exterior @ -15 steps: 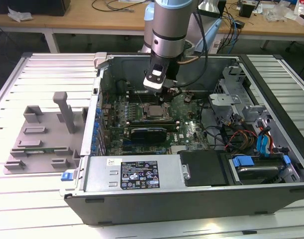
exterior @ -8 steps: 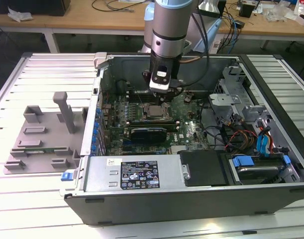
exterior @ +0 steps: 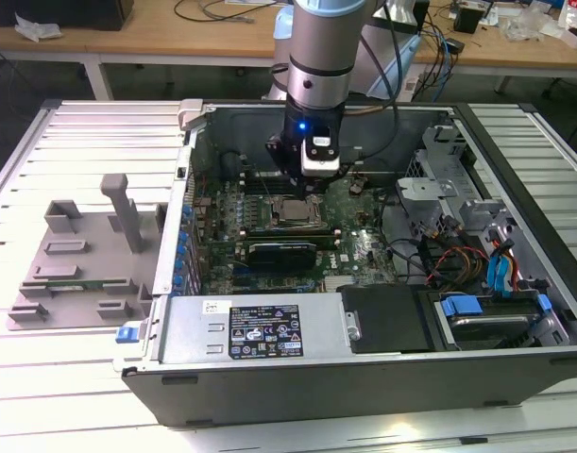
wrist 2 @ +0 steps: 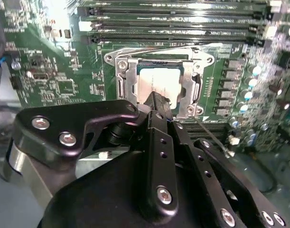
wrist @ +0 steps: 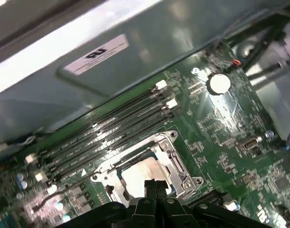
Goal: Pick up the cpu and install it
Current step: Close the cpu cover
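Your gripper (wrist 2: 156, 99) hung low over the socket, fingers pinched together with nothing between them, and their tips sat right at the near edge of the cpu (wrist 2: 157, 80). The cpu itself lay flat inside the socket frame (wrist 2: 122, 76) on the motherboard (wrist 2: 64, 85), just beside the memory slots (wrist 2: 173, 28).

The risk I saw was this: a push down on that one edge could have tipped the chip in its seat and hurt the contacts under it. A sideways drift could have dragged the tips across the silvery top or snagged them on the metal bracket — there wasn't much room on either side.

You were working half blind, too. In both wrist views the fingers covered the cpu's near edge, so I couldn't tell whether they touched it or whether every corner sat down properly. Nor could I tell whether the bracket was latched. In the exterior view the arm's wrist crowded the socket inside the case (exterior: 364, 373), and the cpu (exterior: 296, 209) was a small pale square there.
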`<state>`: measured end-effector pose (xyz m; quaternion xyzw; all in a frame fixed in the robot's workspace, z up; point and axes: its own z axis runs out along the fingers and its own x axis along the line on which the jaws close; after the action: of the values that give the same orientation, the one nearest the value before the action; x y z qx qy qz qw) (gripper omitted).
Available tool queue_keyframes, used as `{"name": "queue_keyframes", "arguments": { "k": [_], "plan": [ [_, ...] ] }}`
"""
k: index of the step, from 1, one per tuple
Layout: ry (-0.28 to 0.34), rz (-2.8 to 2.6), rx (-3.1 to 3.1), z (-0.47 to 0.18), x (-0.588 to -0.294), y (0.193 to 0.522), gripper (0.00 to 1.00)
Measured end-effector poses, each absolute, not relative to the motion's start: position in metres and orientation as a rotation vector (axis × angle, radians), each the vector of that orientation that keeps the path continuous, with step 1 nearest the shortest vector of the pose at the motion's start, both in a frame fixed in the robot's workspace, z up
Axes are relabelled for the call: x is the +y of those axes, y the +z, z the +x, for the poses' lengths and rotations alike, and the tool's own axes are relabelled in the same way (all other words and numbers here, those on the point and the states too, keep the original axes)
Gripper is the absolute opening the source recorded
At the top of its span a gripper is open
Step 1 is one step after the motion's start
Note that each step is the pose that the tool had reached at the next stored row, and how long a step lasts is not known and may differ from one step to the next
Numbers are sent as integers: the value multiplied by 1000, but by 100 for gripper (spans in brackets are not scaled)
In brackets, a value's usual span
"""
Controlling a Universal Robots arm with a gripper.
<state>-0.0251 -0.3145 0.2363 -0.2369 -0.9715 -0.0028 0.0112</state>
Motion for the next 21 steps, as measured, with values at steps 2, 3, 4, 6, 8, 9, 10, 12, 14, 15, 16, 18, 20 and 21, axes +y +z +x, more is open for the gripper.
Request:
{"name": "queue_keyframes", "arguments": {
  "k": [2,3,4,6,8,9,10,12,14,15,16,18,20,21],
  "plan": [
    [-7,-619,-3057,-25,-314,236,11],
    [-9,-538,-3072,-25,-314,236,11],
    [-9,-494,-3079,-25,-314,236,11],
    [-8,-365,-3097,-25,-314,235,11],
    [-6,-216,-3112,-25,-315,235,11],
    [-6,-164,-3117,-25,-314,234,11],
    [-6,-129,-3119,-25,-314,234,11],
    [-5,-28,-3123,-25,-315,234,11],
    [-3,78,-3122,-25,-315,234,11],
    [-3,84,-3122,-25,-314,234,11],
    [-3,86,-3123,-26,-314,233,11],
    [-1,89,-3158,-32,-314,232,11],
    [1,87,-3175,-35,-314,230,11],
    [2,74,-3176,-35,-315,230,11]
  ]
}}
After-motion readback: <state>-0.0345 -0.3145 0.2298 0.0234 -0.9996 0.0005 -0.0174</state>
